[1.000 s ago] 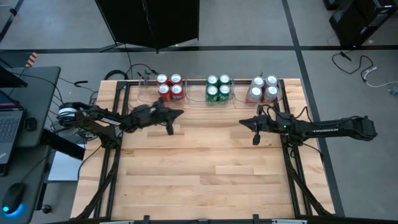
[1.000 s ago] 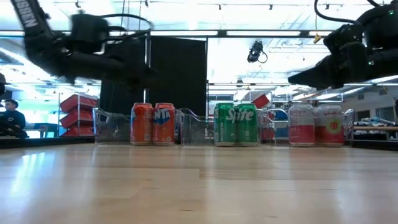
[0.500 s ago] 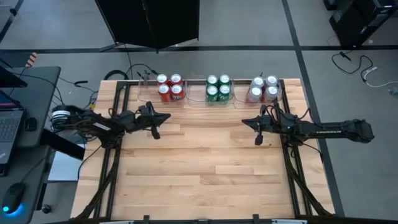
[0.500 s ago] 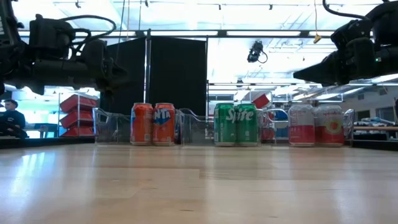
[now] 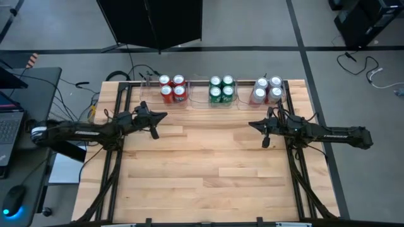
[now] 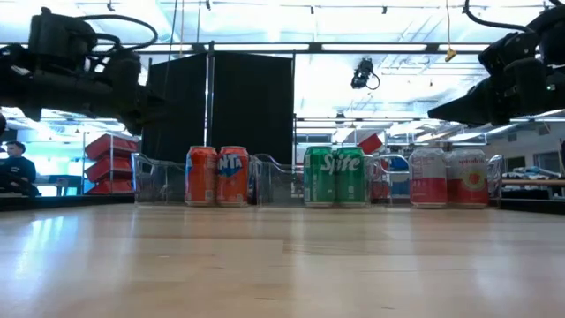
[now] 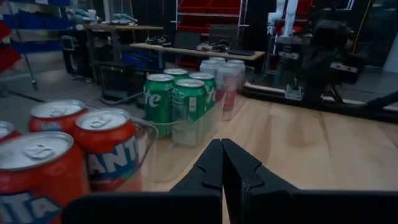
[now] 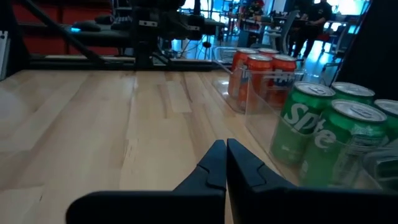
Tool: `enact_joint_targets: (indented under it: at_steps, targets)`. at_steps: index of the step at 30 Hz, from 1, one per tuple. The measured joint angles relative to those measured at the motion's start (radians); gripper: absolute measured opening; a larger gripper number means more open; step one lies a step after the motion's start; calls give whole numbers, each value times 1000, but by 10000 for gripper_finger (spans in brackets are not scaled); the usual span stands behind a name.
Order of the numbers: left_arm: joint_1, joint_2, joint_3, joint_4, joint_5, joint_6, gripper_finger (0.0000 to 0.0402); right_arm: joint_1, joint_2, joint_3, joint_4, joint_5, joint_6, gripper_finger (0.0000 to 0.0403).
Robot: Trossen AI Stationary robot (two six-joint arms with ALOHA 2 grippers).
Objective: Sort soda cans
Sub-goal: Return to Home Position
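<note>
Along the table's far edge stand three clear bins. The red cans (image 5: 172,88) fill the left bin, the green cans (image 5: 221,89) the middle one, the silver-white and red cans (image 5: 267,89) the right one; all stand upright on their bases. My left gripper (image 5: 153,133) hangs shut above the table, near-left of the red cans (image 7: 74,155). My right gripper (image 5: 266,144) hangs shut near the silver-white cans, with the green cans (image 8: 329,140) beside it. Neither touches a can.
The wooden table top (image 5: 202,170) stretches bare between the arms and toward the near edge. Clear bin walls (image 7: 205,118) rise around the cans. A desk with a laptop (image 5: 9,126) stands off the table's left side. A person (image 6: 13,168) sits in the room behind.
My left arm has drawn back toward the table's left edge, away from the red cans, its gripper staying shut. My right arm has pulled back slightly toward the right edge. The cans have stayed in place.
</note>
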Motion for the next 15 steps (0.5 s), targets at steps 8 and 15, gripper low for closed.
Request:
enact_joint_targets:
  at_steps: [8,15]
  targets:
    - [-9,-398,0,-380,-23,14,0,0,-121,0,-13,3,-53,0]
    - [-48,-651,0,-567,-75,16,0,0,-128,0,-14,-2,-68,0]
